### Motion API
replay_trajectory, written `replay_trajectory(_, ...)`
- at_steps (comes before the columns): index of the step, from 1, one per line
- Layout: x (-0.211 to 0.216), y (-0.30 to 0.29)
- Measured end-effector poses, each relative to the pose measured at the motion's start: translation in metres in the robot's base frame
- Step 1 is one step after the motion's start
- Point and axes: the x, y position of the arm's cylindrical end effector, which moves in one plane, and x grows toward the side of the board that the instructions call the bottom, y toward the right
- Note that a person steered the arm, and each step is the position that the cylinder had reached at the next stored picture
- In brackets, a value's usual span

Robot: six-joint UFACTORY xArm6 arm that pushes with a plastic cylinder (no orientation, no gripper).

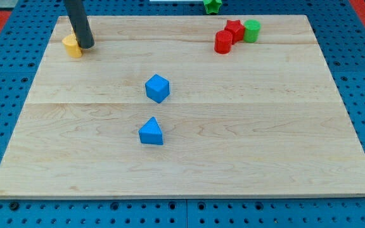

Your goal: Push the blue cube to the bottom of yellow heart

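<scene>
The blue cube (158,88) sits near the middle of the wooden board (265,139). A yellow block (72,46), partly hidden by the rod, lies near the board's top left corner; its heart shape cannot be made out. My tip (86,46) rests on the board just right of the yellow block, touching or nearly touching it. The tip is far up and left of the blue cube.
A blue triangular block (151,132) lies below the blue cube. A red cylinder (223,42), a red star-like block (234,29) and a green cylinder (251,30) cluster at the top right. A green block (212,6) lies beyond the board's top edge.
</scene>
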Motion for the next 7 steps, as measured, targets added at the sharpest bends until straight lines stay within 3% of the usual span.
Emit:
replay_trajectory(2, 0.016, 0.119)
replay_trajectory(5, 0.105, 0.181)
replay_trajectory(6, 0.123, 0.147)
replay_trajectory(7, 0.123, 0.077)
